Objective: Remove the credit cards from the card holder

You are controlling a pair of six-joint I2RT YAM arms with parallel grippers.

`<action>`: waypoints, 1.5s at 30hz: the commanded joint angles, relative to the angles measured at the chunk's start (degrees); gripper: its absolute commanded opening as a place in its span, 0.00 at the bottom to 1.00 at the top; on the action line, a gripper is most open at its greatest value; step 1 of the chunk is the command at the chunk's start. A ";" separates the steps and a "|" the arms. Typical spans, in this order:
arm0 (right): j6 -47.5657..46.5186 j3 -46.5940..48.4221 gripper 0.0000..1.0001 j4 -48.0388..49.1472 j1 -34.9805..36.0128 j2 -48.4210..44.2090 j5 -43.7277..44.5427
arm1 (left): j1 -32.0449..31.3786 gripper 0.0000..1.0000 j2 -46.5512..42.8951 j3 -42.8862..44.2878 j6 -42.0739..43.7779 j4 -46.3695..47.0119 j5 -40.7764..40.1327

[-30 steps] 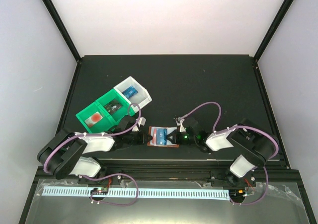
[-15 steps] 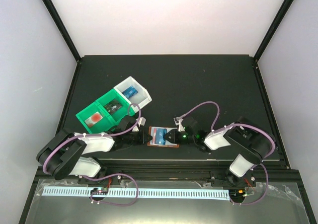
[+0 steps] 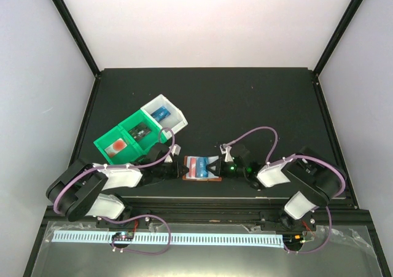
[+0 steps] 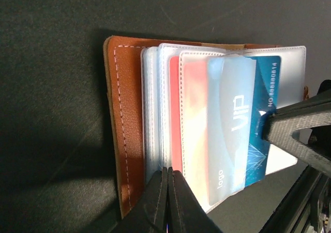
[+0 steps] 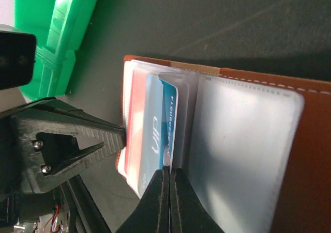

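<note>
from above, the card holder [image 3: 206,179] lies open on the tabletop [image 3: 245,99] near the front edge, between our two hands. the left hand [image 3: 180,169] meets it at its left end, the right hand [image 3: 215,166] at its right. the bin tray [image 3: 101,145] sits just behind and to the left, apart from the holder. we count one holder, one tray with three compartments, and one small thing in each compartment: one blue, one dark, one red. they are too small here for us to call them cards with certainty.

in the left wrist view, the left hand's fingers are pressed together with no gap. their tips sit at the edge of the stacked clear pockets [image 4: 155,98], so we judge it is pinching the holder to pin it. two cards show inside. one red card [image 4: 189,119] sits deep in a pocket. one blue card [image 4: 266,96] sticks partway out toward the right hand, whose finger lies on its bare end.

in the right wrist view, the right hand's fingers come to a closed point on the blue card's edge. we judge it has the card, though the pocket flap beside it may be caught too.

that is the main risk: if the flap is nipped along with the card, a pull would drag the whole holder. the left pinch is on a thin edge and could slip, letting the holder slide or lift. the hands also work close together and could knock each other.
</note>
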 commanded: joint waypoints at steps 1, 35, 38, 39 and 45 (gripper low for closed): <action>-2.41 -1.38 0.01 -2.81 -1.31 -2.57 2.72 | -0.30 0.01 3.23 -0.34 -0.25 -6.36 -4.54; 13.44 -5.31 0.01 -13.14 -2.12 -31.62 7.68 | -0.32 0.76 -31.39 8.12 -6.68 -19.42 3.39; 18.45 -5.47 0.01 -9.66 -2.14 -34.74 7.95 | -0.44 0.75 -34.94 5.55 -12.15 -15.25 2.76; 20.30 -5.34 0.01 -8.07 -2.19 -35.28 7.92 | -0.44 0.75 -36.12 4.18 -14.32 -12.22 3.29; 28.86 -5.05 0.01 -1.94 -1.33 -37.46 10.31 | -0.59 0.62 -40.63 0.81 -21.46 -1.63 4.92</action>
